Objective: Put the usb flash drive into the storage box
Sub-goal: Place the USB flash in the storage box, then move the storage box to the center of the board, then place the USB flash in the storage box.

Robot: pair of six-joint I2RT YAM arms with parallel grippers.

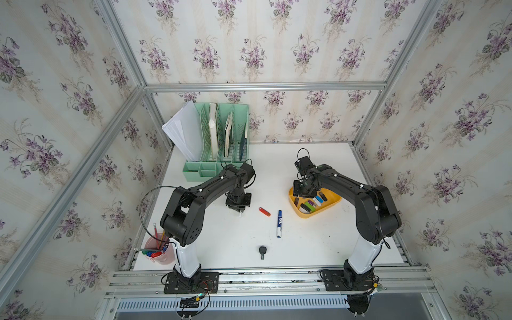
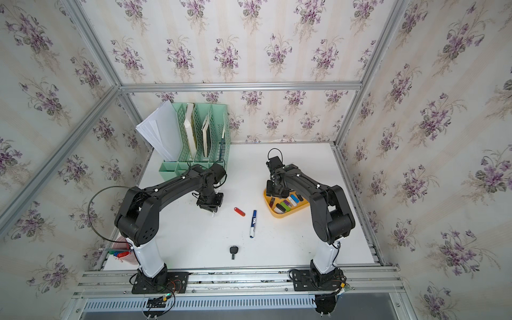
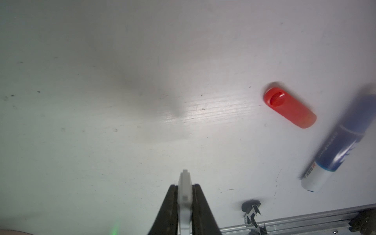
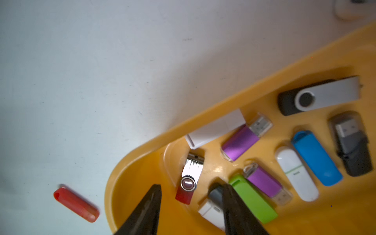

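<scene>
Left tool (image 3: 184,186) clamped shut on white drive (image 3: 184,177), low over the counter (image 1: 221,238), well apart from box (image 4: 234,101). Right tool (image 4: 188,186) part open and empty over the box corner, with a red-silver drive (image 4: 190,179) lying between its jaws. Red drive (image 1: 264,211) loose beside marker (image 1: 279,224). Risks: white drive could slip in carry; arms could clash at box; right jaws could knock packed drives.

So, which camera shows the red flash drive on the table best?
The left wrist view: the red flash drive is large and sharp there. The right wrist view shows it blurred near the storage box; both top views show it tiny.
</scene>
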